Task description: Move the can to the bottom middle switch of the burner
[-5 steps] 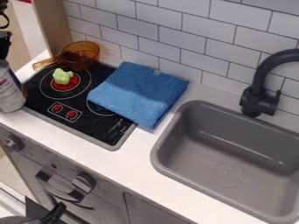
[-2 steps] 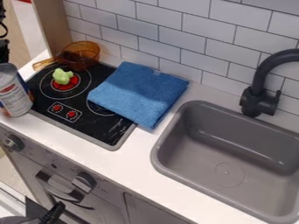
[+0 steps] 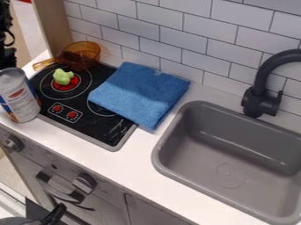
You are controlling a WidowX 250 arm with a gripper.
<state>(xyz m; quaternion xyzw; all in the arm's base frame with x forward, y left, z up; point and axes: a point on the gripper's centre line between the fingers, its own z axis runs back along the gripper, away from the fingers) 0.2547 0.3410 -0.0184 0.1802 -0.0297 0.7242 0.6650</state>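
Camera view: the black gripper point(image 3: 7, 58) is at the upper left edge, just above the can point(image 3: 21, 96) in the view — open or closed, cannot tell. Can is by the near left corner of the black burner point(image 3: 88, 126), left of its red knobs point(image 3: 71, 114). Green toy piece point(image 3: 62, 77) sits on the burner's red spot, amber pan point(image 3: 82, 53) is at the back, and folded blue cloth point(image 3: 140, 93) lies partly over the right side — grey sink point(image 3: 194, 154) farther right.

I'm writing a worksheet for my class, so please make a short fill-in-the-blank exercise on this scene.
The folded cloth lying partly over the stove is coloured ____.
The lumpy toy on the stove is pale ____.
The two small round knobs on the stove are coloured ____.
The can is near the picture's ____ edge.

Missing words: blue; green; red; left.
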